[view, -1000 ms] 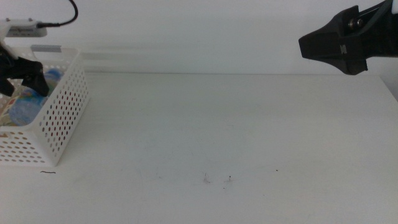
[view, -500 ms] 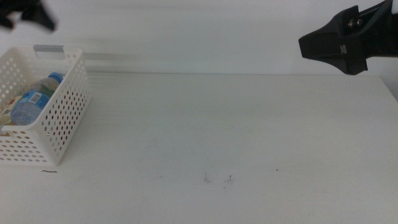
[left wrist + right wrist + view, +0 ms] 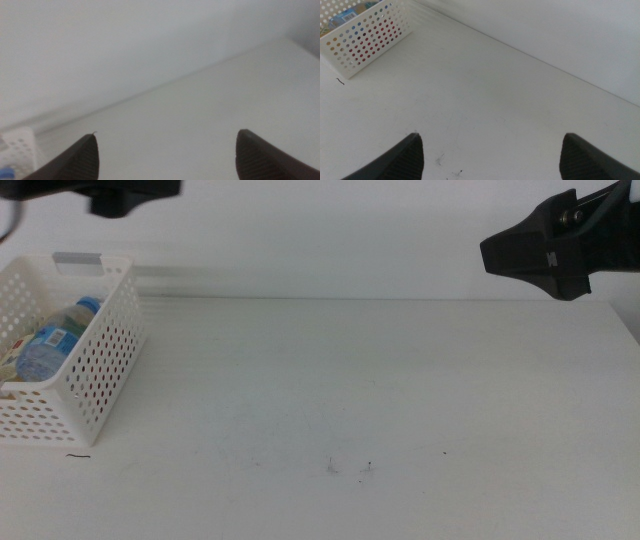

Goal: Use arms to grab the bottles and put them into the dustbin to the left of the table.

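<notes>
Both hands gape empty: left hand (image 3: pixel 135 194) high at 11 o'clock, right hand (image 3: pixel 549 248) at 2. The water bottle (image 3: pixel 52 340) lies inside the dustbin (image 3: pixel 95 365) at the desk's (image 3: pixel 380 400) 9 o'clock edge.

Water bottle (image 3: pixel 52 340), blue cap, is lying tilted inside white perforated bin (image 3: pixel 100 365) at desk's left edge.
</notes>
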